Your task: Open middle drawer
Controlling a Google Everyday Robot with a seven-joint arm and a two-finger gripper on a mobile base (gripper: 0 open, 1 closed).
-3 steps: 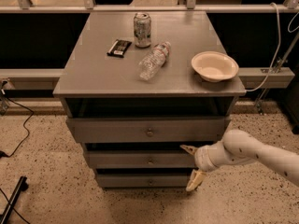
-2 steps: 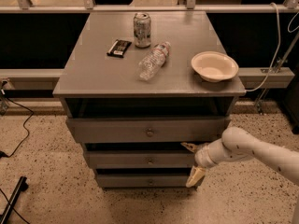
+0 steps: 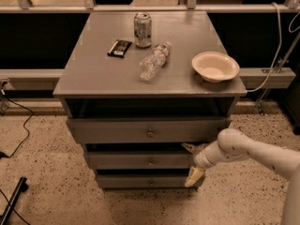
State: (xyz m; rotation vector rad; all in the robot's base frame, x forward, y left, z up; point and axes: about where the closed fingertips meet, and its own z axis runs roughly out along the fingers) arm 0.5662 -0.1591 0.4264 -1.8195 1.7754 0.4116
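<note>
The grey cabinet has three stacked drawers. The middle drawer has a low grey front with a small round knob at its centre. Its front sits a little further back than the top drawer above it. My gripper is at the right end of the middle drawer's front, coming in from the right on a white arm. It is open, with one fingertip at the drawer's upper edge and the other below its lower edge. The gripper is well right of the knob.
On the cabinet top lie a soda can, a clear plastic bottle on its side, a dark snack bar and a white bowl. The bottom drawer sits under the middle one. Cables run over the speckled floor at left.
My gripper has shifted slightly downward at the drawer's right end. The drawers and the things on top look unmoved.
</note>
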